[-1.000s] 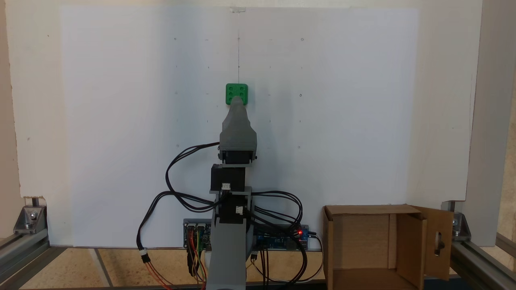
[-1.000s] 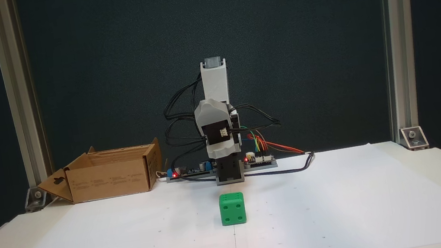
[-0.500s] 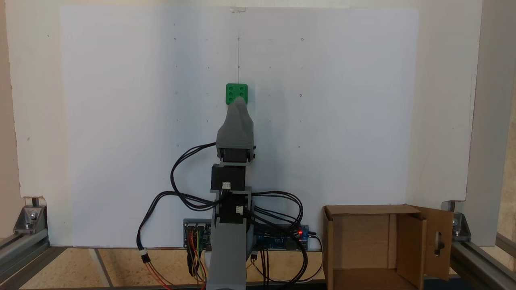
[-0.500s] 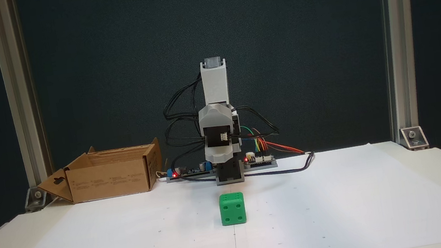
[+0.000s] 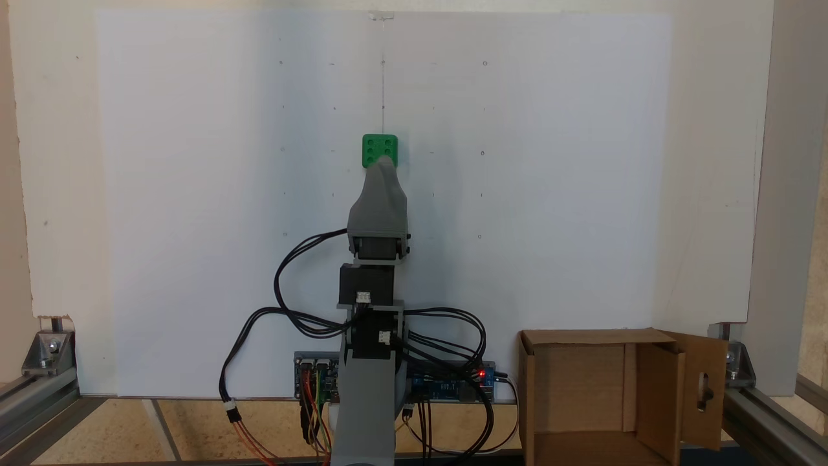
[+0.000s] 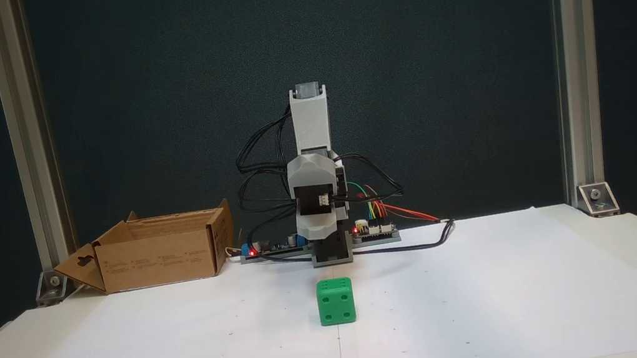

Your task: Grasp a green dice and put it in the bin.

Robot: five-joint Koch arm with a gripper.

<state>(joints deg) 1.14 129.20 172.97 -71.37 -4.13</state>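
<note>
You had the green dice (image 5: 380,147) sitting flat on the white paper (image 5: 194,194) near the middle of the bench, on the faint centre line, and well apart from anything else. The bin (image 5: 582,388) stood at the bench's rear edge beside the arm's base, near one rear corner, its open top up and its slotted flap (image 5: 704,388) folded outward. In the fixed view from above, the gripper (image 5: 383,162) pointed straight out from the base toward the dice, and its grey tip overlapped the near edge of the cube; in the front fixed view the gripper (image 6: 319,232) hung clearly above the bench and behind the green dice (image 6: 335,301), so that overlap was a matter of height, not of contact. The dice lay dead ahead of the jaws and lower, with no sideways offset to speak of. Being a cube, it had no long axis to favour, and its faces sat square to the arm's line. The jaws stood partly open, one above the other with a gap between in the front view; they held nothing. Your coming move would probably call for reaching forward and down over the cube.
</note>
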